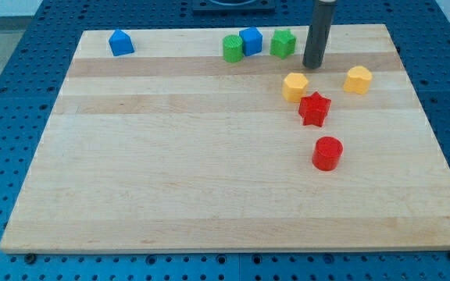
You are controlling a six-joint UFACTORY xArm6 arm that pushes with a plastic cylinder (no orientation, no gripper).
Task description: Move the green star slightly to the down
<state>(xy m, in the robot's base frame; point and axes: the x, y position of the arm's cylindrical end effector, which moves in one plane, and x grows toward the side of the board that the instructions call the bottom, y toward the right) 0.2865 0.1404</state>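
A dark rod comes down from the view's top onto a pale wooden board [209, 195], my tip [313, 67] resting on the wood near the far edge. The rod carries no jaws, so nothing opens, closes or clamps; it touches no block. The green star [283, 43] sits just to the view's left of my tip and a little higher, close but apart (a sliver of bare wood shows between them). Further left in the same row stand a blue cube [251, 40] and a green cylinder [232, 48], those two touching; a blue house-shaped block [120, 42] lies well away at the view's far left. Just below my tip and slightly left is a yellow block [294, 87], with a red star [315, 109] against its lower right. Another yellow block [358, 80] lies to the lower right of my tip, and a red cylinder [327, 153] well below.
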